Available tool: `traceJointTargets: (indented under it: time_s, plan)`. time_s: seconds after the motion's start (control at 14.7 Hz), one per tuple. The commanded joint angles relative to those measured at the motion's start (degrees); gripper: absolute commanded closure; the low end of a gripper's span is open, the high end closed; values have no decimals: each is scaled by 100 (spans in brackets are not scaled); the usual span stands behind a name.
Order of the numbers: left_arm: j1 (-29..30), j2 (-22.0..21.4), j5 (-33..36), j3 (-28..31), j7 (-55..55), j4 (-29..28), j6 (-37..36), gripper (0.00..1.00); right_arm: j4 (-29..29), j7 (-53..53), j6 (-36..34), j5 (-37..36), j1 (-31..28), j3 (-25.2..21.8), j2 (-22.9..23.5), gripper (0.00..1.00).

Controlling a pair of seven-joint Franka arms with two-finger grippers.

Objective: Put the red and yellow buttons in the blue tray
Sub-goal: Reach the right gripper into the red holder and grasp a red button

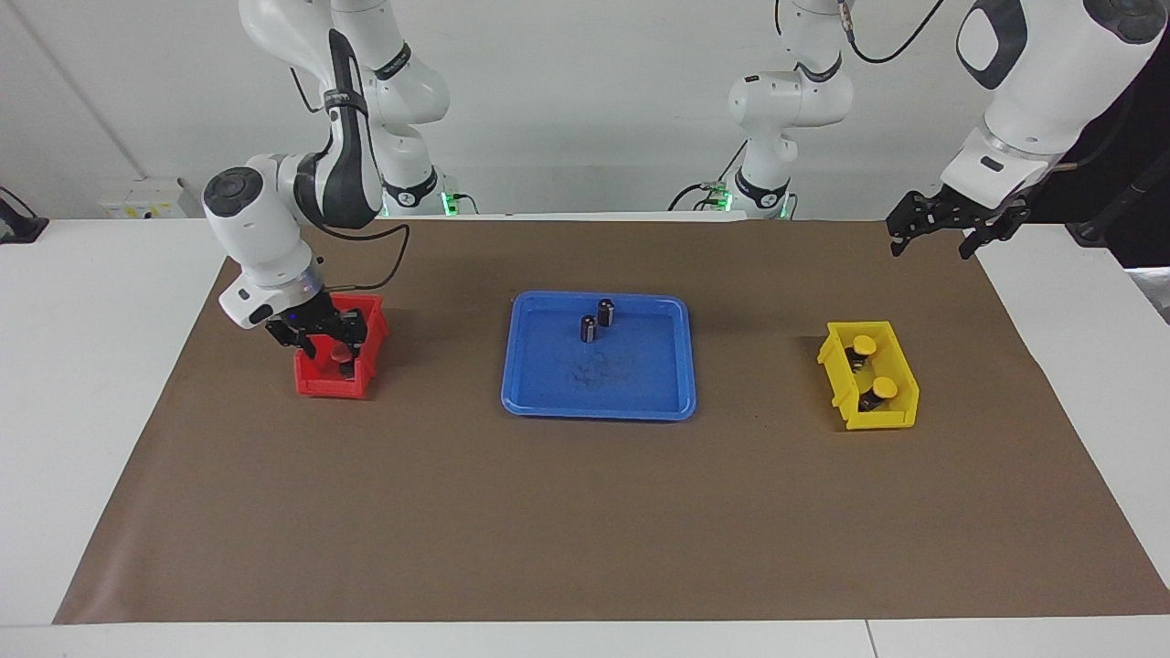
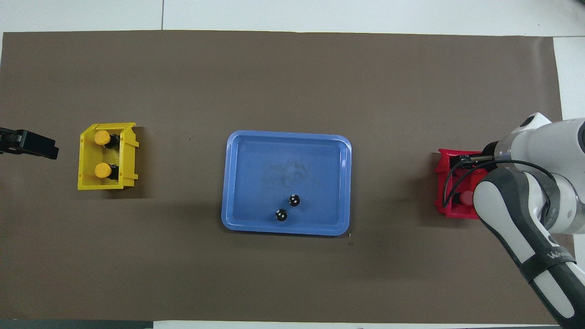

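The blue tray [image 1: 640, 384] lies mid-table, also in the overhead view [image 2: 256, 183]. Two yellow buttons [image 1: 864, 345] [image 1: 883, 387] sit in the yellow bin [image 1: 900, 416] toward the left arm's end; they show from overhead too [image 2: 102, 137] [image 2: 103, 170]. One red button [image 1: 340, 352] [image 2: 466, 197] shows in the red bin [image 1: 320, 384] toward the right arm's end; the second is hidden under the arm. My right gripper [image 1: 327, 345] is down in the red bin, fingers spread beside the red cap. My left gripper [image 1: 941, 233] hangs open and empty high over the mat's end, just past the yellow bin, waiting.
Two dark capless cylinders [image 1: 606, 313] [image 1: 588, 328] stand in the tray near its edge closest to the robots. A brown mat [image 1: 585, 512] covers the table. The right arm's wrist and cable cover much of the red bin [image 2: 445, 183] from overhead.
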Motion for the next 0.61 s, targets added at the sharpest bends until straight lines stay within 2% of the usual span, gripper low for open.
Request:
traceJointTargets:
  time_s: [0.0,0.55]
  plan:
    - [16,-170,-88,13,25,-162,-31,0,-198,-357,120,127,-82,19,-141,28]
    - [16,-170,-88,4,25,-162,-31,0,-286,-410,138,127,-82,19,-167,30]
